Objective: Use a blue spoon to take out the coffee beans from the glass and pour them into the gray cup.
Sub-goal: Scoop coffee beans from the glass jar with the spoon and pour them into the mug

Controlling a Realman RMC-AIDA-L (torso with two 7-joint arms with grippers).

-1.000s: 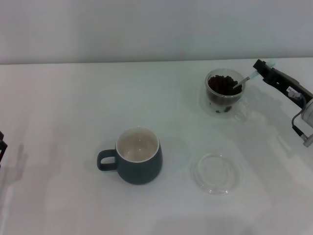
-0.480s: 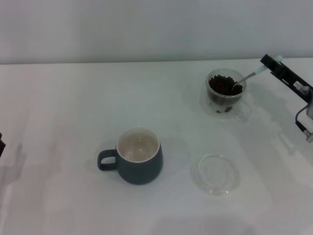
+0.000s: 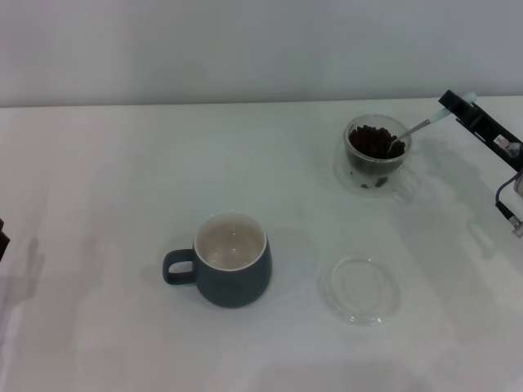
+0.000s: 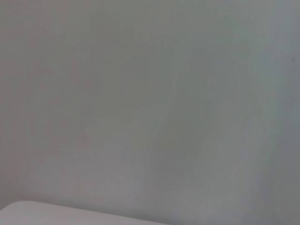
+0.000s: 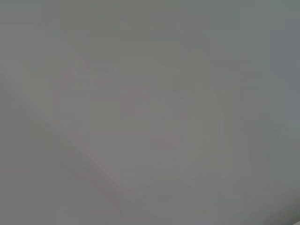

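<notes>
Since the earlier frames the right hand (image 3: 458, 106) has drawn back toward the tabletop's far right corner, raising the handle of the small blue spoon with the metal bowl (image 3: 413, 128).

Head view: the right hand is closed on the pale handle tip; the spoon's bowl rests among the dark coffee beans (image 3: 372, 140) in the clear double-walled glass (image 3: 376, 153), angled, apparently, for scooping. The rounded blue-gray ceramic cup (image 3: 232, 260) stands empty near the tabletop's (image 3: 122, 180) centre, well apart. A flat clear glass saucer (image 3: 360, 289) lies nearer the front edge, just beside the likely carrying path. The left hand (image 3: 2, 241) is parked at the left edge; its opening cannot be told.

Left wrist view and right wrist view: only blank grey surface.
</notes>
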